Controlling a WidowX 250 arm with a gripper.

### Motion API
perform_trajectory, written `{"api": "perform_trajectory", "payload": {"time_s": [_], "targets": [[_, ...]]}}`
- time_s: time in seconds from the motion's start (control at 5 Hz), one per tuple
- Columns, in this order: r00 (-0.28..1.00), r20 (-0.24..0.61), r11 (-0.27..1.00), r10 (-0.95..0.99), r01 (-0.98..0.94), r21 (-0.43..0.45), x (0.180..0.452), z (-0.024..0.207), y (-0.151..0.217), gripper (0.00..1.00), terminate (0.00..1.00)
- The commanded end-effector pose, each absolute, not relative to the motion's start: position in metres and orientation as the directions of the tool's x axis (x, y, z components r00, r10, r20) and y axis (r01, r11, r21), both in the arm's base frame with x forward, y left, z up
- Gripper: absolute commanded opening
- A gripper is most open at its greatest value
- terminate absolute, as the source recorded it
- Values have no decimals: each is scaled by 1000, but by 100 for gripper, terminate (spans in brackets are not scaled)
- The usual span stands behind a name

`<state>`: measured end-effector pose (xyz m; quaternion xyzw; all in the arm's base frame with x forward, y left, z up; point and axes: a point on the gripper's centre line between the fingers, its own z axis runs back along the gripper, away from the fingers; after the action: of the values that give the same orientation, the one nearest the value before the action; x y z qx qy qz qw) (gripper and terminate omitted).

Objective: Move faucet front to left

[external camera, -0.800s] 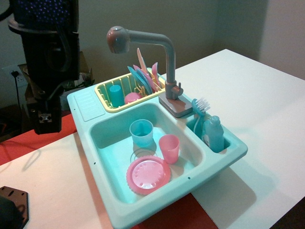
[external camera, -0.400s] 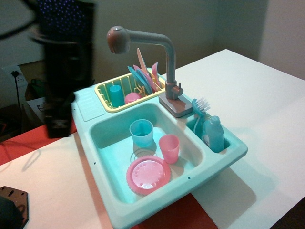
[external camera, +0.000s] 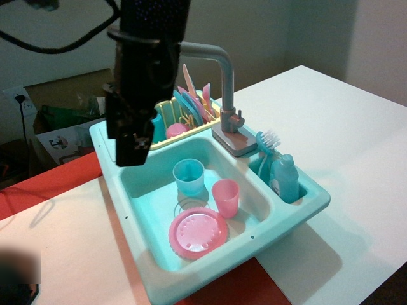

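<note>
My claw [external camera: 132,149] hangs over the sink's [external camera: 305,210] left rim, in front of the spout's head; whether it is apart or together I cannot tell. To the right, the faucet [external camera: 226,95] stands on its base behind the basin, untouched, so the swing is left to do.

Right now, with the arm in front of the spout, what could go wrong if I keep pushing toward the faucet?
1. The gripper hides the head of the faucet, so contact is hard to judge from this view; I cannot tell whether the jaws are open.
2. The arm hangs right over the yellow dish rack; a low sweep may knock its upright cutlery.
3. Pushing the post rather than the spout could shift the whole toy sink.
</note>
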<state>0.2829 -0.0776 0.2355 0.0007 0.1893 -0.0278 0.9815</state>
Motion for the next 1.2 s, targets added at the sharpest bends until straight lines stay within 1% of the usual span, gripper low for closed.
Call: {"api": "perform_trajectory", "payload": {"time_s": [0.0, 0.2, 0.6, 0.8, 1.0], "targets": [[941, -335, 998, -54, 46, -32, 296, 246, -70, 100, 0], [939, -344, 1000, -16, 8, -25, 301, 244, -58, 100, 0], [920, -346, 983, 184, -173, 62, 293, 242, 2, 100, 0], [904, -348, 968, 248, -224, 110, 286, 240, 21, 100, 0], [899, -342, 961, 274, -245, 124, 283, 240, 30, 100, 0]]}}
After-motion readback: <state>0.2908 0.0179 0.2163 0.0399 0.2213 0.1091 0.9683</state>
